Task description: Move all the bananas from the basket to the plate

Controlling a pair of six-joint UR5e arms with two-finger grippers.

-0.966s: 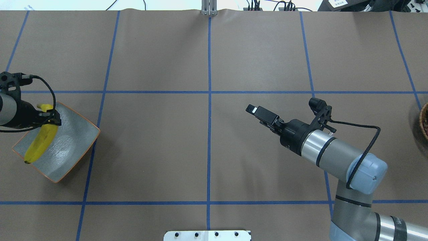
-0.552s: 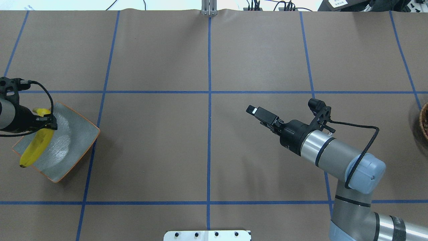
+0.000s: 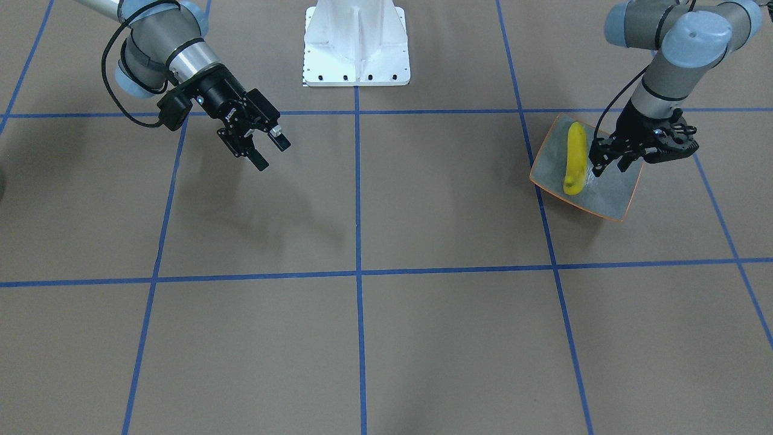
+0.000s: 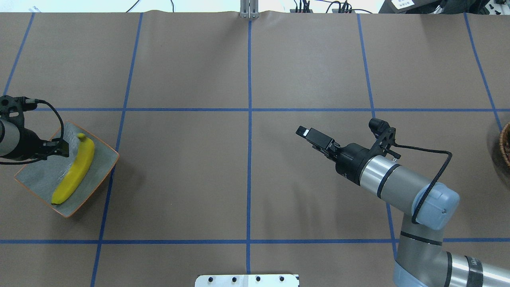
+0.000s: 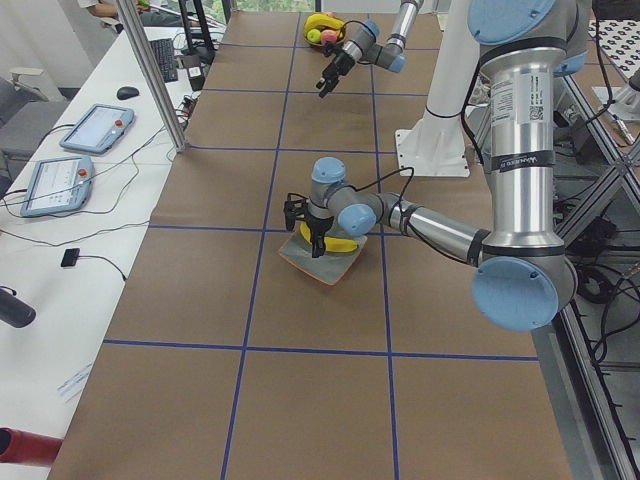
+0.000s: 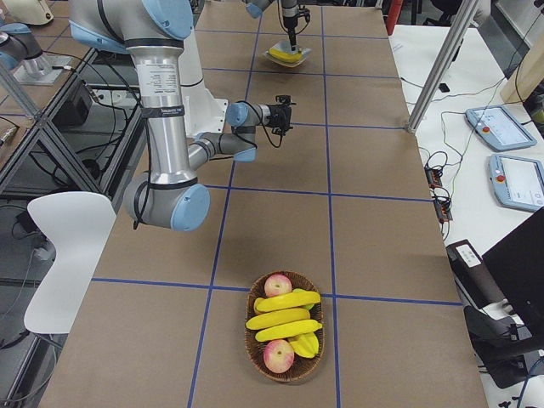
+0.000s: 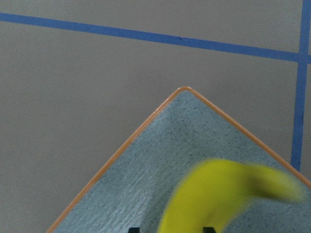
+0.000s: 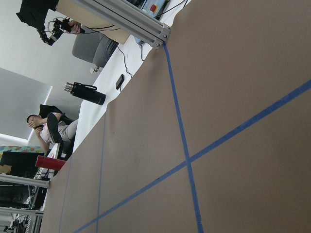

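Observation:
One yellow banana lies loose on the square grey-green plate at the table's left edge. It also shows in the front-facing view and blurred in the left wrist view. My left gripper hovers over the plate beside the banana, open and empty. My right gripper is open and empty above the table's middle right. More bananas lie in the wicker basket at the far right end.
Two apples share the basket with the bananas. Only the basket's edge shows in the overhead view. The white robot base stands at the near middle. Blue tape lines cross the brown table cover.
The left gripper has let go of the banana, which now lies further right on the plate. The left gripper has drawn back slightly. The right arm has barely moved.

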